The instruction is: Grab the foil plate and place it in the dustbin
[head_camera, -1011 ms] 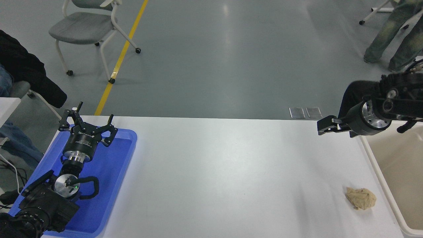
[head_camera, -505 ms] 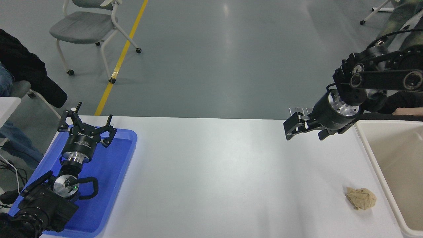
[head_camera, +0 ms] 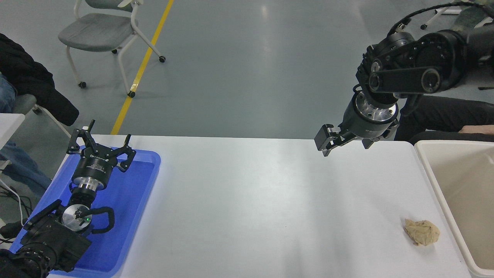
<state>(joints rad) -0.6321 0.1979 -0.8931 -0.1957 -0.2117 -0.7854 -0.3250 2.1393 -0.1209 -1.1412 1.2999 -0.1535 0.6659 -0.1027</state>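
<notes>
Beige plastic walls of the dustbin (head_camera: pixel 455 181) fill the right edge of the head view, its thick rim standing against the worktop's (head_camera: pixel 262 200) right side. What shows of its inside is bare wall; the foil plate cannot be seen anywhere in this view, so I cannot tell where it lies.

The right gripper (head_camera: pixel 325 142) hangs above the far edge of the worktop, left of the bin and well apart from it, with its black arm coming in from the upper right. It is turned side-on, its fingers open, and nothing can be seen in it.

A crumpled brown paper wad (head_camera: pixel 422 232) lies on the worktop near the bin's wall, toward the near right corner, apart from the gripper.

At the lower left the left gripper (head_camera: pixel 101 146) is parked above a flat blue tray (head_camera: pixel 131 216), its fingers (head_camera: pixel 129 151) spread open and empty.

Beyond the worktop, a grey chair (head_camera: pixel 104 33) stands on the floor beside a yellow line (head_camera: pixel 142 65), and a seated person's dark legs (head_camera: pixel 444 117) show behind the bin.
</notes>
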